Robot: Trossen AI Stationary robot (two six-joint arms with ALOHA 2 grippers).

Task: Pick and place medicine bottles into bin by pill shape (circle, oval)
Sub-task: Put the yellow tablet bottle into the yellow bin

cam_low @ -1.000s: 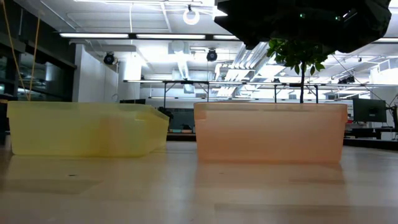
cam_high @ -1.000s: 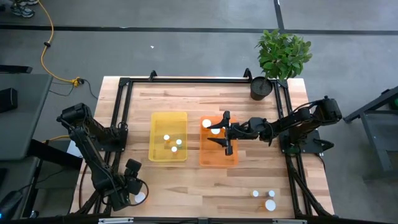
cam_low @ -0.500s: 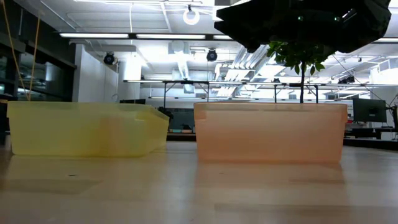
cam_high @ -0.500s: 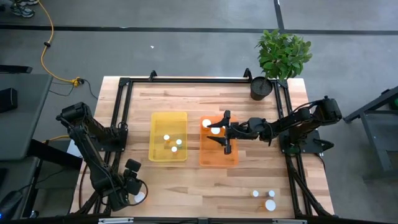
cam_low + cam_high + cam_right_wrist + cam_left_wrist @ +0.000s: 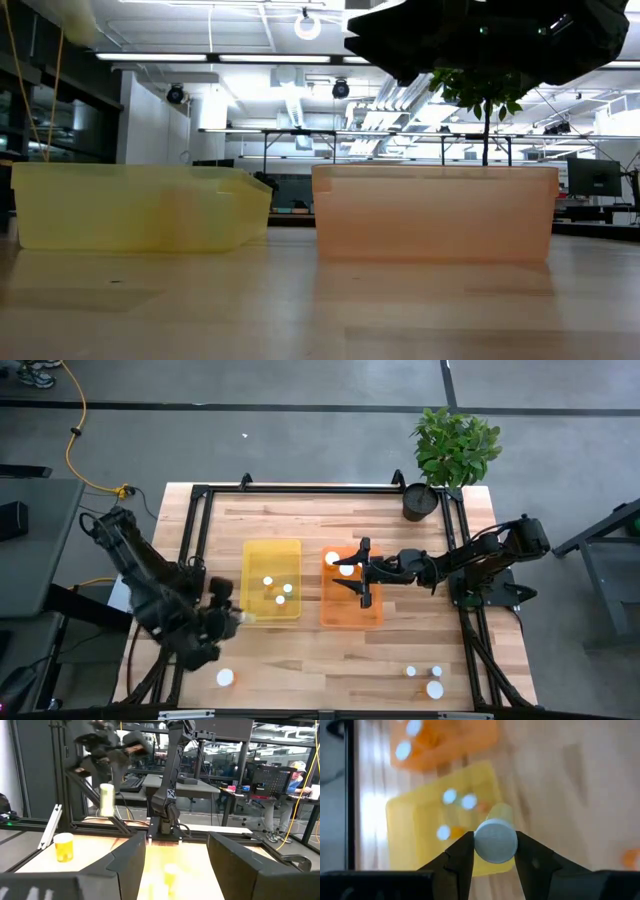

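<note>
At the yellow bin's (image 5: 271,580) eight o'clock corner, we see the left gripper (image 5: 492,851) clamped around a white-capped medicine bottle (image 5: 495,840), lifted off the table. The right gripper (image 5: 364,574) hangs spread open over the orange bin (image 5: 351,614).

Even, bright overhead light fell on the table (image 5: 300,650), with soft shadows under both arms. In the low view, ceiling strip lights (image 5: 230,57) glared at twelve o'clock. The left wrist view was motion-blurred, its bins (image 5: 415,840) smeared; only the bottle cap (image 5: 495,841) stayed fairly crisp.
</note>
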